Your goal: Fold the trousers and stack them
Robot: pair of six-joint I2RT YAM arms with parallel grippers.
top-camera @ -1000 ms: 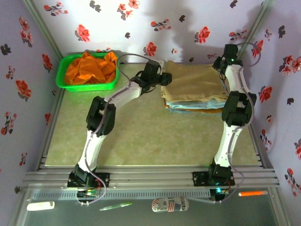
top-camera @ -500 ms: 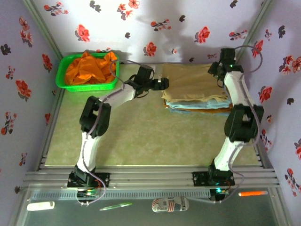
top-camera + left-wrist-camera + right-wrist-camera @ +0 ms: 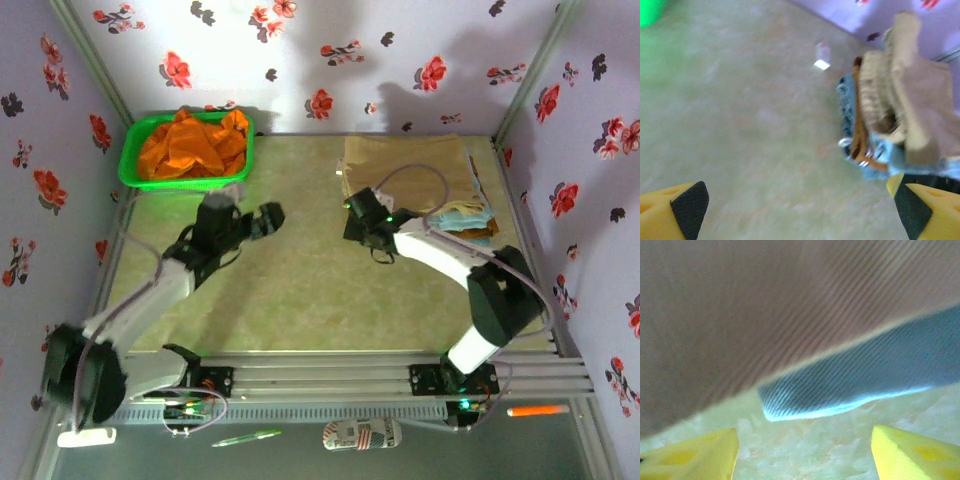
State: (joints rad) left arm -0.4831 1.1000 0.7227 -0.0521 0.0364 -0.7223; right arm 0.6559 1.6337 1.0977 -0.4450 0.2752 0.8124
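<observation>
**A:** From above, which step are we on?

**B:** The trousers (image 3: 405, 170) lie folded flat on top of a pile (image 3: 470, 228) in the far right corner of the counter (image 3: 300, 290), so I'd judge the stacking is all but finished. The left hand (image 3: 270, 215) hangs spread over the bare middle, well apart from the pile. The right hand (image 3: 355, 225) sits just beside the pile's near left corner. A green basket (image 3: 185, 183) with an orange garment (image 3: 190, 145) stands in the far left corner.

**A:** And the next move?

**B:** Probably shifting the pile to the right and squaring it up with the right hand, while the left stays clear.

**A:** What does the left wrist view add?

**B:** The side of the pile. The trousers' bunched tan edge sits on top, with a blue-grey cloth (image 3: 846, 92) and a brown layer (image 3: 857, 135) beneath, which barely peek out from overhead. Its black pads (image 3: 690, 202) stand wide apart, with nothing between them.

**A:** And the right wrist?

**B:** It is very close. The ribbed tan cloth overhangs the blue-grey edge, with the counter below. The yellow fingers (image 3: 695, 455) are parted and hold nothing. It gives the fabric detail, and the overhead view gives the layout.
</observation>
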